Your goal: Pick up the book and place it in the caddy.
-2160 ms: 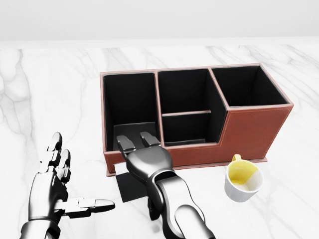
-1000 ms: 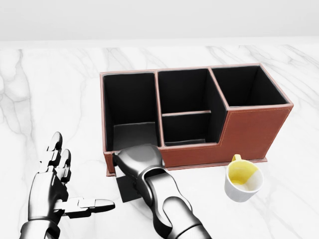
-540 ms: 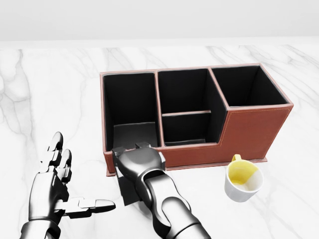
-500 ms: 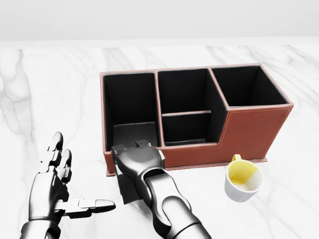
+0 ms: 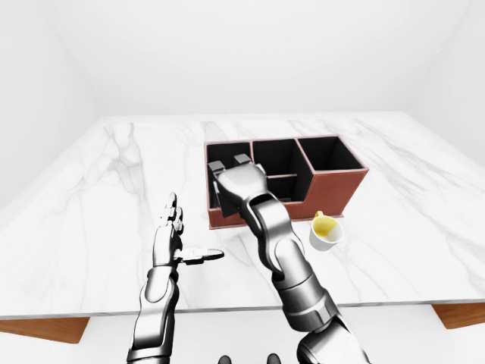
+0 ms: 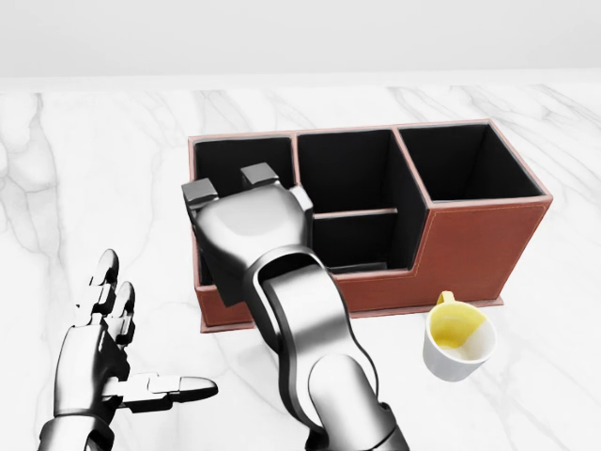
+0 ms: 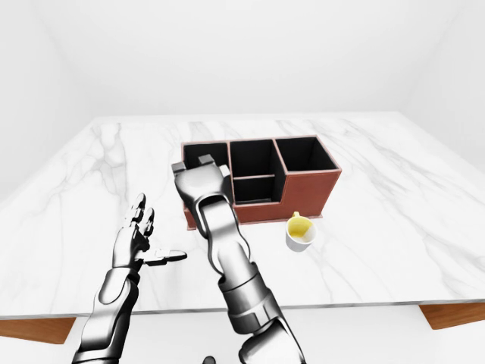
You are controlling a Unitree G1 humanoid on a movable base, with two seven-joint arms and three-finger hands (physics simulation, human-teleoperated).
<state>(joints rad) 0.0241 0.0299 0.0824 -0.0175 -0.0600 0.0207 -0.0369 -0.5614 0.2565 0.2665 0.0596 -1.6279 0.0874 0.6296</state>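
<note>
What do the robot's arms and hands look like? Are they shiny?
Yes, very shiny. Both arms are smooth silver-grey metal, built from rounded segments joined together. The left hand has chunky, jointed fingers with darker grey parts between the joints. The right hand has a broad, rounded back and blocky fingertips. No cables or markings show.

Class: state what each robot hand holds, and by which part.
Left robot hand: open, holding nothing. Right robot hand, over the caddy: the dark book, by its upper part.
</note>
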